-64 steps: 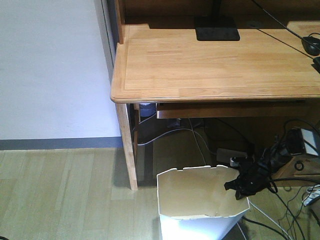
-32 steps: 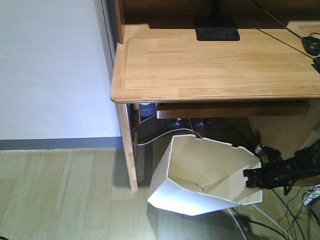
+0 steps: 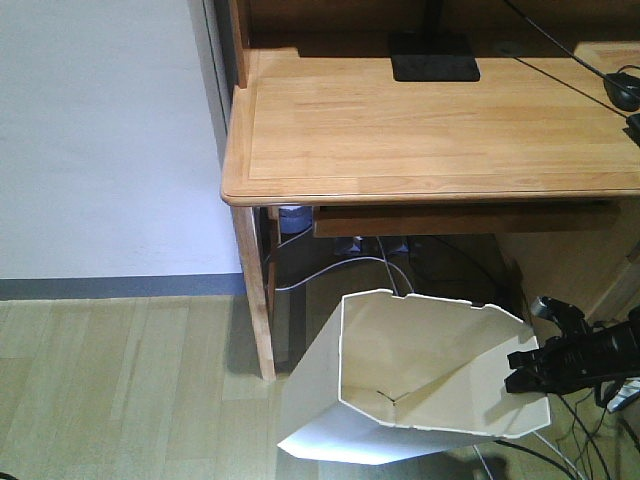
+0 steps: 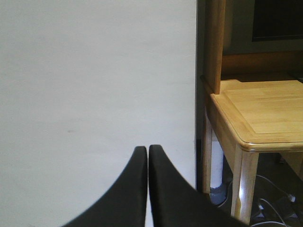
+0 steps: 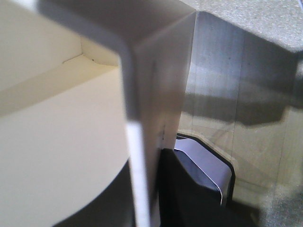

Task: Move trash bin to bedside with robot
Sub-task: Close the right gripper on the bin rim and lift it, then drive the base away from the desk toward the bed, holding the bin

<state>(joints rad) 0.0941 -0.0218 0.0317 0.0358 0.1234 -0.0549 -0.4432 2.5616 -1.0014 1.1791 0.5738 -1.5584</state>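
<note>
One smooth, angular trash bin (image 3: pixel 420 350)

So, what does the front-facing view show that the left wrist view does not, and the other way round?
Only the front-facing view shows the trash bin, tilted, with the right gripper clamped on its rim, and the wooden floor. Only the left wrist view shows the left gripper, fingers pressed together, holding nothing. Both show the white wall and the corner of the light-wood desk with cables beneath.
</note>
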